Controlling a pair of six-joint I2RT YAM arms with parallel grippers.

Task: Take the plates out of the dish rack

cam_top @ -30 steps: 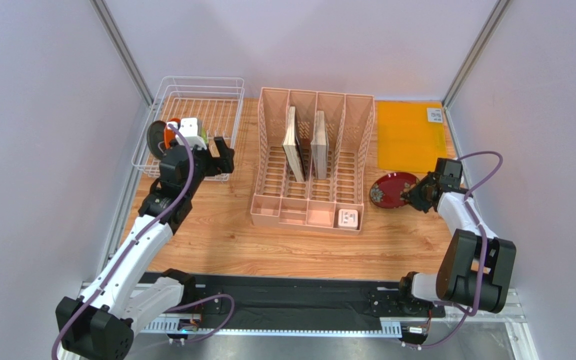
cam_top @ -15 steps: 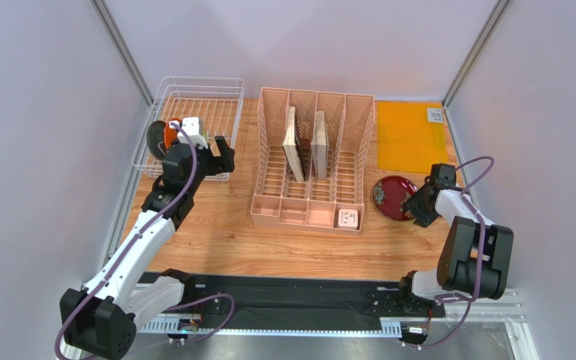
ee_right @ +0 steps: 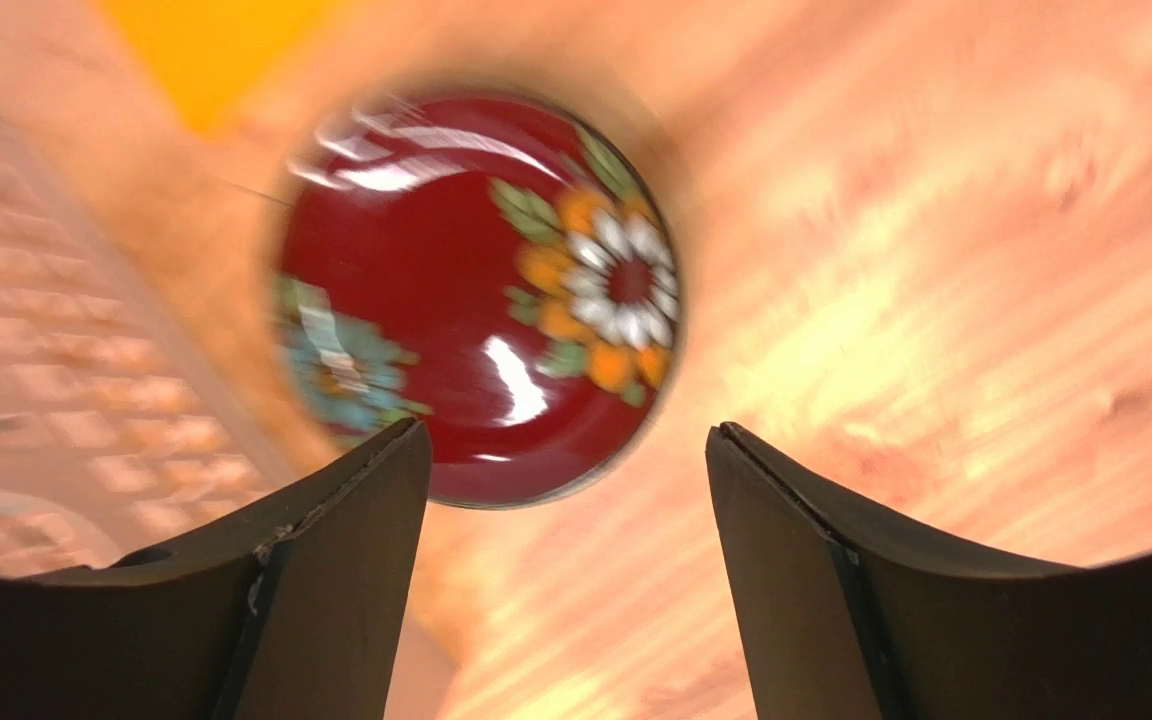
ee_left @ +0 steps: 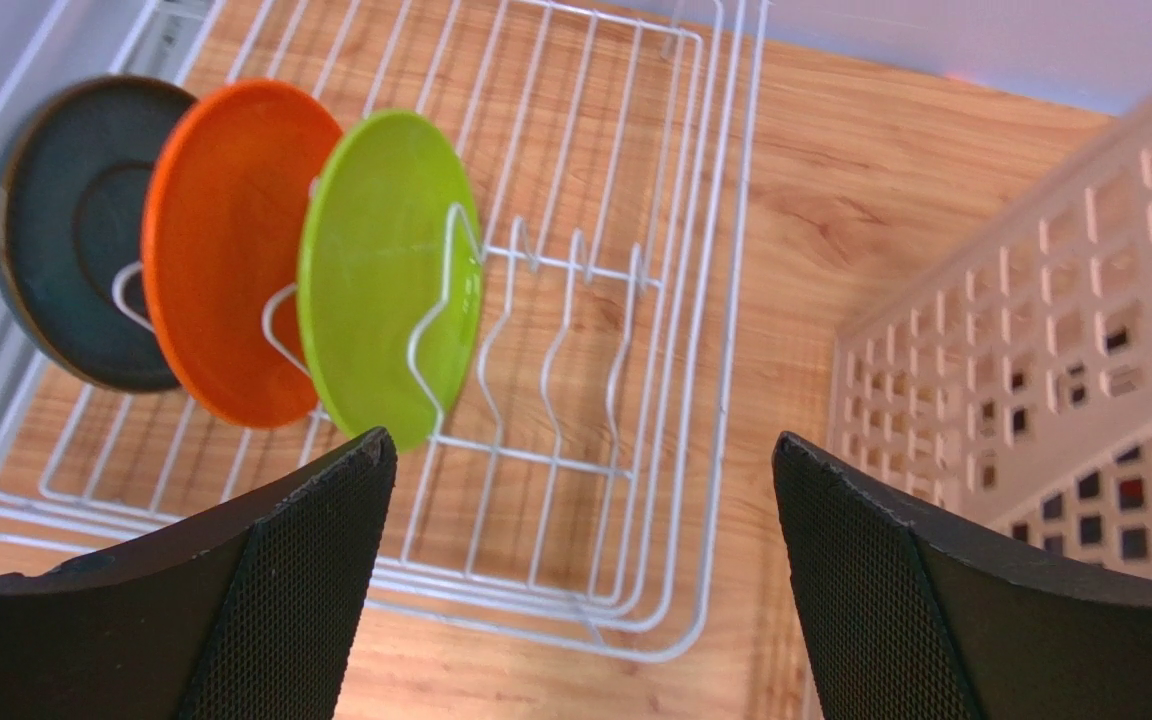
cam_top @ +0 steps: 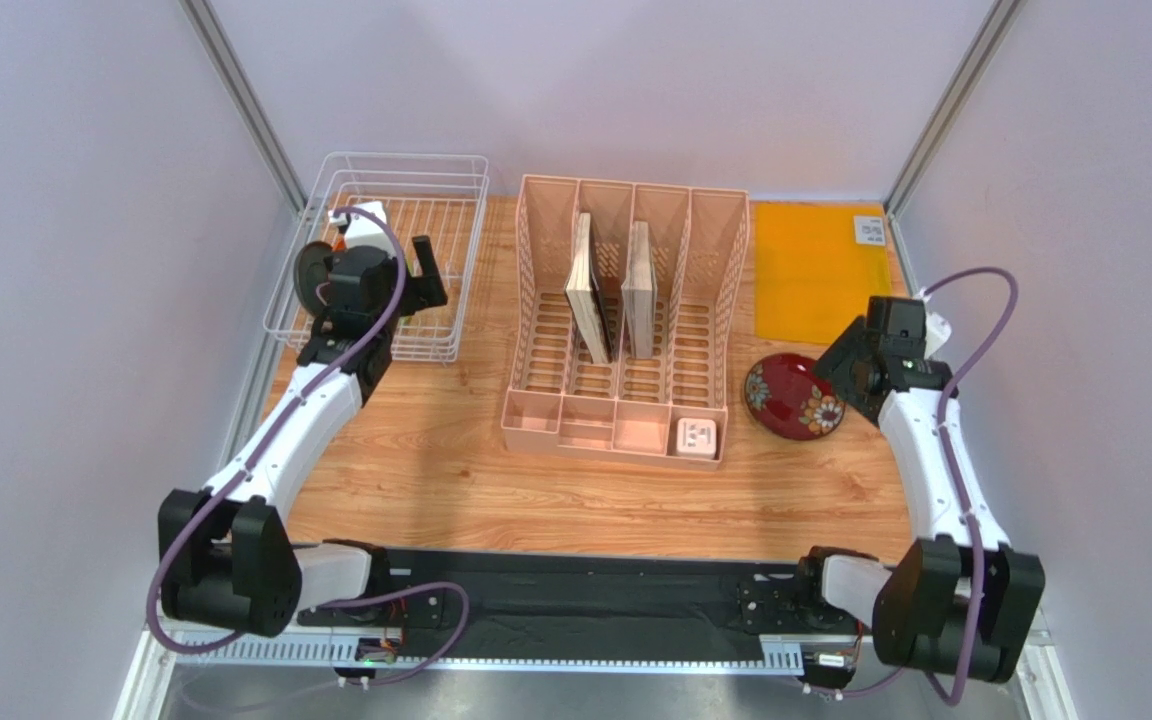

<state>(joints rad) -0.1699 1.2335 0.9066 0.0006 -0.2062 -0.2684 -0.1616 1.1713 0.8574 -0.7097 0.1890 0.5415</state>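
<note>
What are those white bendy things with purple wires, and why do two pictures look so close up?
They are robot arms, a left arm and a right arm, mounted on a rail at the front edge of a wooden table. One picture looks down from above. The other two come from small cameras on the wrists, so everything looks big.

The left gripper is open over the white wire dish rack. In the rack a green plate, an orange plate and a dark plate stand on edge.

The right gripper is open over a red flowery plate lying on the table. Nothing is held.

The pink organiser holds two beige boards.
</note>
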